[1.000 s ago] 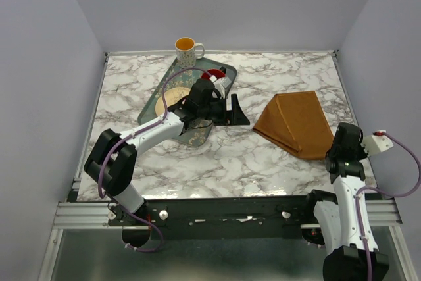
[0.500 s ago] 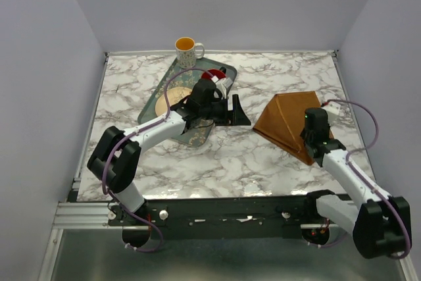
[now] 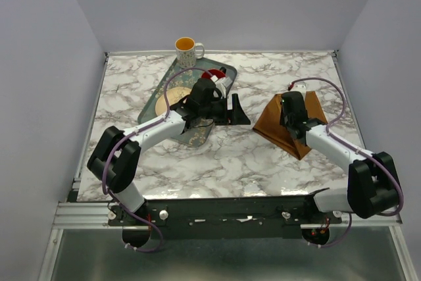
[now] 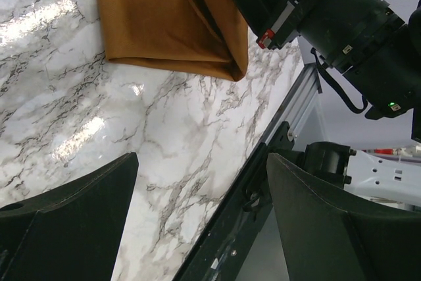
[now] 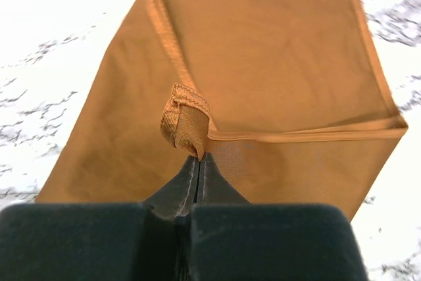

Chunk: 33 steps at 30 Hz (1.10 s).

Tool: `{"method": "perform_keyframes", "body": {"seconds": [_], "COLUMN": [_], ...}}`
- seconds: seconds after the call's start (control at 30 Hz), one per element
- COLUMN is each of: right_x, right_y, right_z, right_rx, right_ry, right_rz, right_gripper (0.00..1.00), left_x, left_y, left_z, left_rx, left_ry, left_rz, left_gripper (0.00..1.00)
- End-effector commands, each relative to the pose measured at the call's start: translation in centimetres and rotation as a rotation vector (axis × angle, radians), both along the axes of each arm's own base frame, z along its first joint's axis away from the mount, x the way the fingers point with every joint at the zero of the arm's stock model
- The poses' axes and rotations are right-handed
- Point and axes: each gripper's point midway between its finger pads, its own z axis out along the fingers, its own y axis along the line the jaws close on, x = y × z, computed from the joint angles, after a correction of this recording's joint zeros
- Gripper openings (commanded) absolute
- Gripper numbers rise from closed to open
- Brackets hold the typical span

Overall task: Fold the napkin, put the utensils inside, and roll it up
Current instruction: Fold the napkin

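The rust-brown napkin [image 3: 271, 123] lies folded on the marble table, right of centre; it also shows in the left wrist view [image 4: 164, 24] and the right wrist view [image 5: 263, 51]. My right gripper [image 3: 291, 123] sits over it, shut [image 5: 200, 157] on a bunched hemmed corner of the cloth. My left gripper [image 3: 233, 111] is open and empty [image 4: 202, 159], hovering by the right edge of the dark green tray [image 3: 150, 100], left of the napkin. I see no utensils; the left arm covers part of the tray.
On the tray are a tan plate [image 3: 164, 102] and a red object [image 3: 214, 74]. A yellow-and-white mug [image 3: 187, 49] stands behind the tray at the table's far edge. The right arm [image 4: 342, 18] looms close in the left wrist view.
My right arm has swung from the table's near right edge to the left and away, onto the napkin, and now pinches its corner. The left arm has hardly moved.
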Motion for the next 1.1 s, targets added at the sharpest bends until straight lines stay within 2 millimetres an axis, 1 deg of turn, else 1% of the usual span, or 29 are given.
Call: {"method": "perform_keyframes", "body": {"seconds": [0.0,0.07,0.1,0.17,0.23,0.3,0.43,0.5,0.53,0.63,0.77,0.93,1.07], "right_x": [1.1,1.4,1.5,1.9,2.1,2.4,2.8,2.8,3.0,2.4,1.7,0.3,0.0], "right_y": [2.6,3.4,3.9,4.3,4.7,5.2,6.0,6.3,6.4,6.8,6.6,6.1,6.4], "right_z": [0.1,0.3,0.2,0.5,0.2,0.4,0.1,-0.7,-0.6,-1.6,-2.7,-4.4,-4.7], "right_rx": [-0.009,-0.006,-0.011,-0.033,-0.054,-0.058,-0.075,-0.082,-0.081,-0.072,-0.084,-0.107,-0.099], "right_ry": [0.016,0.015,0.022,0.016,0.029,0.025,0.036,0.061,0.063,0.117,0.175,0.253,0.27], "right_rz": [0.119,0.155,0.169,0.183,0.203,0.218,0.245,0.262,0.258,0.288,0.284,0.293,0.326], "right_gripper": [0.01,0.01,0.01,0.01,0.01,0.01,0.01,0.01,0.01,0.01,0.01,0.01,0.01], "left_x": [0.5,0.6,0.5,0.5,0.5,0.5,0.6,0.6,0.6,0.7,0.8,0.8,0.7], "left_y": [0.0,0.0,0.0,0.0,0.0,0.0,0.1,0.1,0.1,0.1,0.2,0.1,0.2], "left_z": [1.0,0.9,0.9,0.9,0.8,0.8,0.7,0.8,0.8,0.9,0.9,0.9,0.6], "left_rx": [-0.009,-0.011,-0.01,-0.01,-0.009,-0.009,-0.005,-0.007,-0.006,-0.007,-0.006,-0.007,-0.004], "left_ry": [-0.025,-0.022,-0.02,-0.02,-0.019,-0.021,-0.022,-0.021,-0.026,-0.028,-0.027,-0.025,-0.019], "left_rz": [0.008,0.008,0.006,0.006,0.008,0.007,0.01,0.009,0.009,0.012,0.014,0.013,0.013], "left_gripper": [0.88,0.88,0.88,0.88,0.88,0.88,0.88,0.89,0.88,0.88,0.88,0.88,0.88]}}
